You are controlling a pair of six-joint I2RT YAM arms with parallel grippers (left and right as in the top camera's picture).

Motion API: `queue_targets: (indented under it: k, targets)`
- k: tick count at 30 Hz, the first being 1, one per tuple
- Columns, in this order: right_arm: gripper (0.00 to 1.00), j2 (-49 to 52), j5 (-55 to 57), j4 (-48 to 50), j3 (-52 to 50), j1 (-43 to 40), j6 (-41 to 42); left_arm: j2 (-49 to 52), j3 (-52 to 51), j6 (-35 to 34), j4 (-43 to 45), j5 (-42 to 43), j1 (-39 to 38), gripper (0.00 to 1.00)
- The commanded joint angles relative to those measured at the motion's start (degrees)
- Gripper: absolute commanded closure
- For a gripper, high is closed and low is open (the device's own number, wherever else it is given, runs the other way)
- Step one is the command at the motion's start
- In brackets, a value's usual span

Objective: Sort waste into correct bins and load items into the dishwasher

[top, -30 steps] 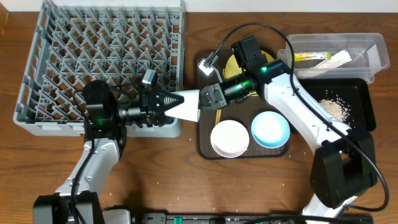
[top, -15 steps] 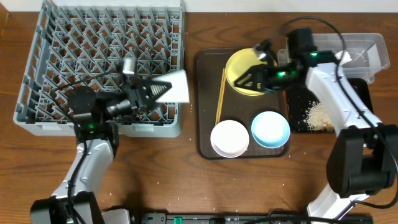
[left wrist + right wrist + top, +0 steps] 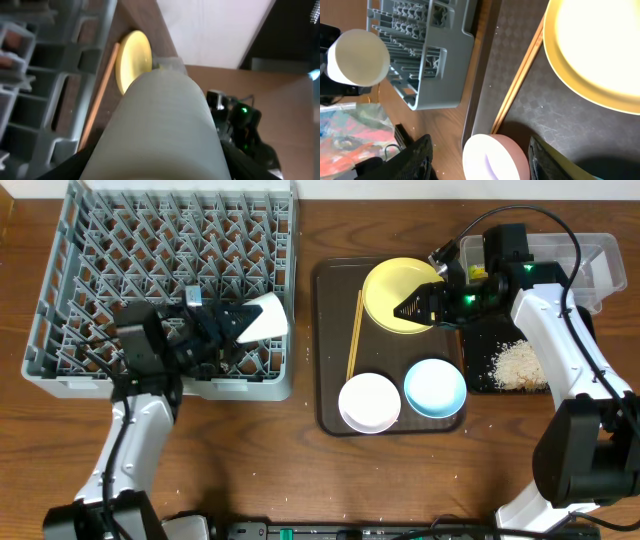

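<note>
The left arm is stretching up from the table's near edge, its wrist turning rightward over the near right part of the grey dish rack [image 3: 160, 270]. The left gripper [image 3: 243, 325] is clamping the small white cup [image 3: 264, 317], which is lying on its side just above the pegs beside the rack's right wall, one round end facing right.

The right arm is arching in from the right, passing over the black tray [image 3: 590, 350] with its rice scraps [image 3: 520, 365] and partly hiding the clear tub [image 3: 595, 260]. The right gripper [image 3: 412, 308] is hovering over the right edge of the yellow plate [image 3: 395, 290], its fingers [image 3: 417, 157] standing wide apart and holding nothing.

The plate is sitting at the far end of the brown serving tray [image 3: 330, 380]. The chopsticks [image 3: 353, 335] are lying to the plate's left, and the white bowl [image 3: 369, 402] and the light blue bowl [image 3: 435, 388] are sitting at the tray's near end.
</note>
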Motion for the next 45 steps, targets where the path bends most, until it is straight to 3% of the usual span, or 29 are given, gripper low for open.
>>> queue_targets:
  k: [1,3,6,13,32,34,36,41,45]
  targets:
    - [0.40,-1.22,0.70,-0.11,-0.22,0.52,-1.07,-2.12,9.18,14.43,-11.02,-7.15,-1.09,0.73]
    - [0.41,-1.22,0.70,-0.11,-0.22,0.52,-1.07,-2.69,16.39,23.34,-27.21,-15.91,-2.95,0.73]
    - [0.40,-1.22,1.03,-0.26,-0.22,0.55,-1.14,-2.62,23.80,30.60,-43.65,-30.53,-6.95,0.73]
    - [0.38,-1.22,6.16,-2.93,-0.22,2.67,-3.02,-0.90,26.45,34.05,-60.33,-58.97,-19.34,0.72]
    - [0.39,-1.22,8.26,-4.57,-0.22,3.72,-3.45,12.68,26.45,39.52,-55.60,-60.67,-21.86,0.72]
    - [0.40,-1.22,8.26,-4.59,-0.22,3.72,-3.45,14.38,26.43,39.50,-56.02,-60.15,-21.86,0.62]
    - [0.40,-1.22,8.28,-4.59,-0.22,3.72,-3.45,15.98,26.40,39.50,-56.63,-59.12,-21.86,0.45]
    - [0.44,-1.25,8.68,-4.55,-0.22,3.72,-3.45,17.29,26.45,39.52,-57.51,-58.64,-21.79,0.13]
    - [0.44,-2.08,10.40,-4.57,-0.15,3.67,-3.41,15.91,28.98,40.11,-58.80,-58.77,-21.79,0.06]
